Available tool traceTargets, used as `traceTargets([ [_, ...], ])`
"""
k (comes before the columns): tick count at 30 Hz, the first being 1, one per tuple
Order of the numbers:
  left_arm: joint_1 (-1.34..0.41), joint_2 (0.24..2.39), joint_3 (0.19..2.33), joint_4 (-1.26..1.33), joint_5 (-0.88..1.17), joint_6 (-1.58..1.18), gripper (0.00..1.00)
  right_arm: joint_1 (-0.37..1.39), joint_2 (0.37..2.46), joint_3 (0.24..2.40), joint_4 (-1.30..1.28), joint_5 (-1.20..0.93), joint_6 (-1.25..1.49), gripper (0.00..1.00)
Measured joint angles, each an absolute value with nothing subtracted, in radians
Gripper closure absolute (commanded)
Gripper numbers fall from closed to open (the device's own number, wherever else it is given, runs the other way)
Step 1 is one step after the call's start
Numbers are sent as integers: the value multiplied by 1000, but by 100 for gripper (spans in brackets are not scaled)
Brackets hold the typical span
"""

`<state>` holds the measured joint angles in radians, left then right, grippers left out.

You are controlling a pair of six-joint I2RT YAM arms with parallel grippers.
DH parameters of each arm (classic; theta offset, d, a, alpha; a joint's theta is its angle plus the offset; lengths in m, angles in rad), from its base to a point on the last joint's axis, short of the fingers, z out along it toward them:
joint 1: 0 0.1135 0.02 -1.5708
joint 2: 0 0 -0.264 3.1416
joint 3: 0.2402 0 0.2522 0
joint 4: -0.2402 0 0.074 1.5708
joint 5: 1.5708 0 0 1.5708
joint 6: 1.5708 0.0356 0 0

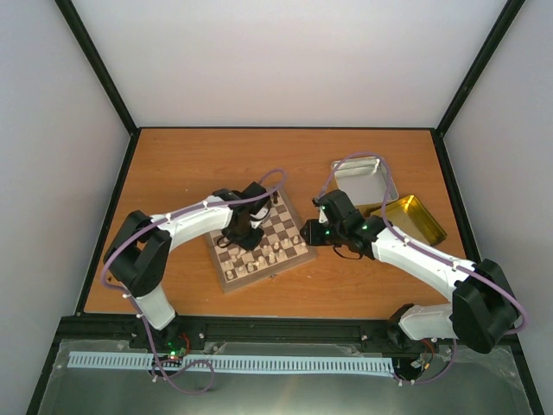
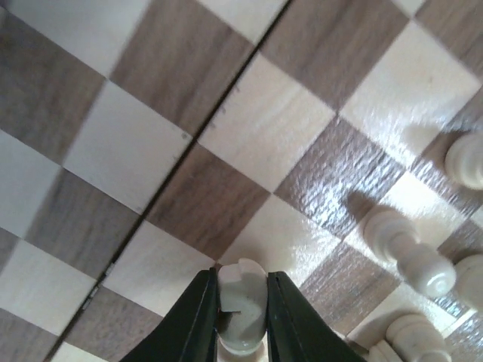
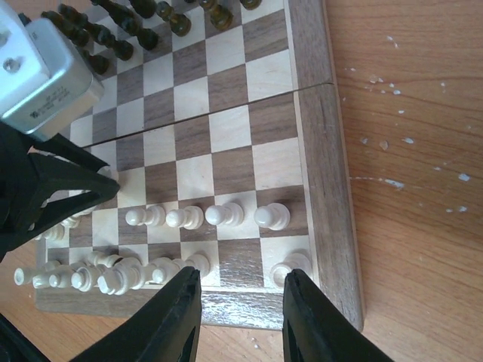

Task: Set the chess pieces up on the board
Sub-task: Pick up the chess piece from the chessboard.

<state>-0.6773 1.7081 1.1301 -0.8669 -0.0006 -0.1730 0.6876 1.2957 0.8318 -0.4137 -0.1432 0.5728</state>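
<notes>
The board (image 1: 270, 273) lies tilted at the table's middle. My left gripper (image 1: 244, 238) hangs low over the board's left half. In the left wrist view that gripper (image 2: 241, 274) is shut on a pale cream chess piece (image 2: 241, 309), both fingers pressing its sides just above a light square. More pale chess pieces (image 2: 411, 256) stand to its right. My right gripper (image 3: 241, 277) is open with nothing between its fingers, over the board's rim (image 3: 313, 151) by the back rank. A row of pale pawns (image 3: 226, 216) stands just beyond it.
Dark brown chessmen (image 3: 113, 30) fill the board's opposite side. A silver tin (image 1: 365, 180) and a gold tray (image 1: 413, 220) lie on the table to the right of the board. The left arm's body (image 3: 45, 83) covers the board's left part in the right wrist view.
</notes>
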Motion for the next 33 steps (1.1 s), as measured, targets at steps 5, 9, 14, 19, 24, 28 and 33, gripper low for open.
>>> traceTargets([
  [5, -648, 1679, 1139, -812, -7, -209, 87, 688, 1296, 825, -374, -158, 573, 67],
  [9, -625, 1622, 1139, -766, 0, -258, 87, 688, 1296, 817, -323, -183, 572, 61],
  [14, -613, 1541, 1139, -720, 8, -343, 87, 688, 1296, 789, -228, -245, 572, 51],
  [19, -612, 1396, 1116, -598, 63, -497, 85, 690, 1296, 743, -75, -327, 597, 45],
  [24, -612, 1206, 1003, -366, 146, -704, 85, 710, 1296, 722, 115, -394, 664, 44],
  [28, -612, 1125, 900, -199, 187, -851, 84, 725, 1296, 720, 270, -418, 722, 43],
  [33, -612, 1056, 805, -80, 195, -984, 84, 741, 1297, 702, 459, -442, 789, 44],
])
